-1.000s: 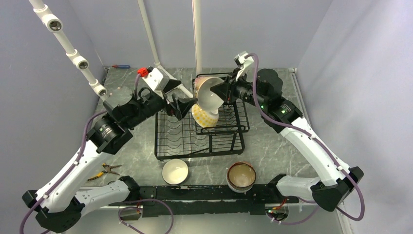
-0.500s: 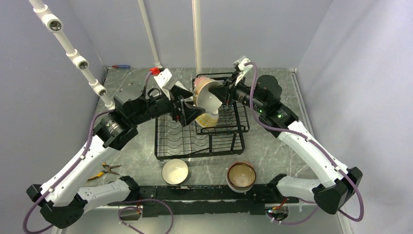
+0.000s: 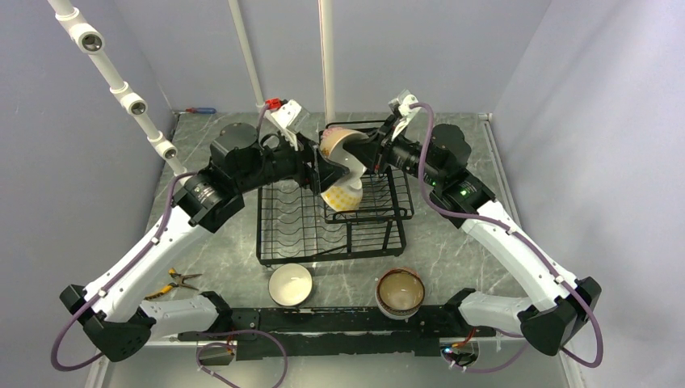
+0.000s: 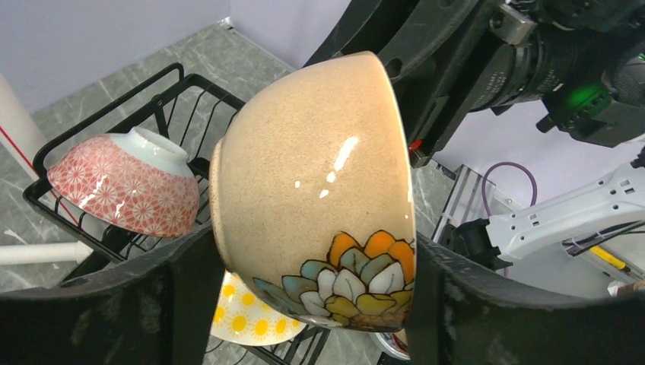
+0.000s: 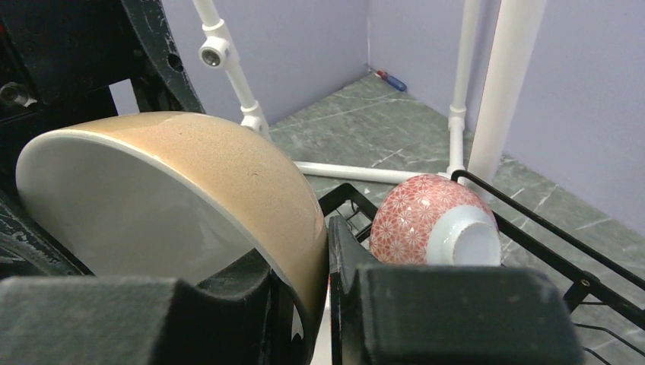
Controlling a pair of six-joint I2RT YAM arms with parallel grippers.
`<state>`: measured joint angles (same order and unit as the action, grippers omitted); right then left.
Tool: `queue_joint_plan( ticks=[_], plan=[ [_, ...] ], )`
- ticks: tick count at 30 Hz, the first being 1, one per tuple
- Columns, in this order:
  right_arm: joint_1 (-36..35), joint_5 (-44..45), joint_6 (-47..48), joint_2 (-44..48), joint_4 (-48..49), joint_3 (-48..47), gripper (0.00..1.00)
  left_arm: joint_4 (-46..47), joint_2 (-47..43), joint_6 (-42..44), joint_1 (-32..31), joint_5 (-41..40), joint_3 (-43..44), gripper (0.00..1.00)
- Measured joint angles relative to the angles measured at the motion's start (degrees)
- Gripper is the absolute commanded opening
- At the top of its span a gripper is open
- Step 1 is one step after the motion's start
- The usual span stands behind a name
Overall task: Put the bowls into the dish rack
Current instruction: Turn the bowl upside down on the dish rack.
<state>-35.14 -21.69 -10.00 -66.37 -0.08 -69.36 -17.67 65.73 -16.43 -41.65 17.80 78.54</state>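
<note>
the right pincer (image 5: 327, 251) pinches the rim of the tan round ceramic bowl with painted flowers (image 4: 312, 182), tipped sideways above the black wire dish rack (image 3: 323, 234), while the left pincer (image 4: 304, 304) sits wide around it, and i cannot tell if it squeezes.

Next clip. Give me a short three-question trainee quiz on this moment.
1. True or false: the right end effector pinches the tan flower bowl by its rim.
2. In the dish rack, the pink-patterned bowl sits: A rim up; B foot up; C inside another bowl.
3. Which bowl shows just beneath the held one in the left wrist view?
Key: 1 true; 2 B; 3 the yellow-dotted bowl.
</note>
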Motion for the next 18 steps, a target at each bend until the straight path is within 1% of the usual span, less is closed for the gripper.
queue_joint_plan(
  ticks=[3,5,6,7,9,10,14,18],
  plan=[
    [0.0,-0.79,-0.42,0.0,0.57,0.0,0.0,0.35,0.22,-0.07,0.0,0.81,0.68,0.6],
    [0.0,-0.48,-0.39,0.0,1.16,0.0,0.0,0.26,0.55,-0.39,0.0,0.7,1.33,0.45],
    [0.02,-0.24,-0.26,0.0,1.4,0.0,0.0,0.37,0.68,-0.28,0.0,0.44,1.44,0.36],
    [0.04,-0.28,-0.33,0.0,1.44,0.0,0.02,0.48,0.74,-0.33,0.0,0.5,1.44,0.27],
    [0.07,-0.26,-0.37,-0.02,1.46,0.0,0.14,0.5,0.74,-0.28,0.0,0.42,1.42,0.09],
    [0.07,-0.24,-0.37,-0.02,1.53,0.0,0.19,0.72,0.66,-0.22,0.0,0.33,1.33,0.04],
    [0.04,-0.15,-0.5,-0.02,1.55,0.0,0.3,2.69,-0.5,0.2,-0.07,-0.7,-0.79,0.03],
    [-0.09,0.28,-0.85,0.02,2.6,0.0,0.36,3.28,-1.73,1.86,-0.22,-3.02,-2.91,0.03]
  ],
)
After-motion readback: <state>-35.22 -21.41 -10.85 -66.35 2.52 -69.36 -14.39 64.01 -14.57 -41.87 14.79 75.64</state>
